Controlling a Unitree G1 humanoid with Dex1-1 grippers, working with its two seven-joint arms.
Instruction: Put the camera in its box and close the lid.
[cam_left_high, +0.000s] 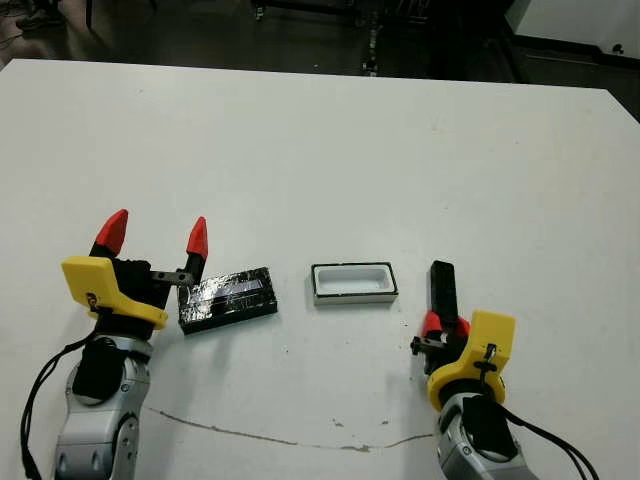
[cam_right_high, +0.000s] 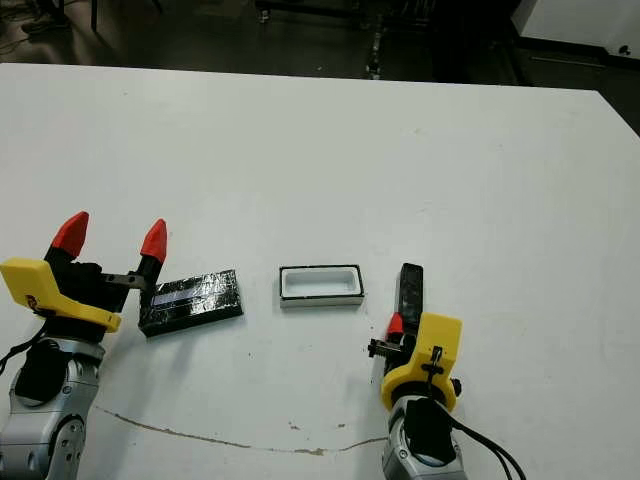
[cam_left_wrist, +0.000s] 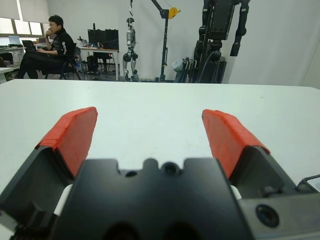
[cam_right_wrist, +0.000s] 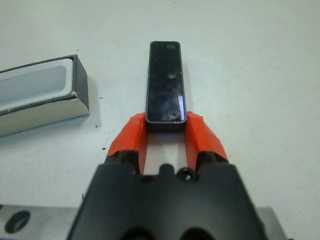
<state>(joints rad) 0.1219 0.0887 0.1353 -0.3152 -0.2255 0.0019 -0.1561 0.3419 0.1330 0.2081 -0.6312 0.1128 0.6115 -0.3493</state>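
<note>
On the near half of the table: three small things lie in a row, with a gripper at each end.

Table (cam_left_high: 320, 140): white; the far half is bare, wide room out to its far edge at 12 o'clock; a thin brown streak runs along the near side.

Box (cam_left_high: 354, 282): mid-row, open side up, white inside, thin black rim, nothing in it.

Lid (cam_left_high: 228, 298): at 9 o'clock from the box, apart from it by a strip of bare table, lying flat and a little skewed (glossy top with a pale strip).

Camera (cam_right_wrist: 166, 85): at 3 o'clock from the box, apart from it, its long axis pointing away from the robot.

Right gripper (cam_right_wrist: 165, 131): low at the camera's near end, red fingers narrow, one against each side of that end; clamped on it.

Left gripper (cam_left_high: 153, 240): at 9 o'clock from the lid, fingers spread wide, nothing between them; its inner finger (cam_left_high: 196, 241) stands just beside the lid's left end.

Beyond the far edge: a seated person (cam_left_wrist: 47, 47) at a desk, stands and machines.
</note>
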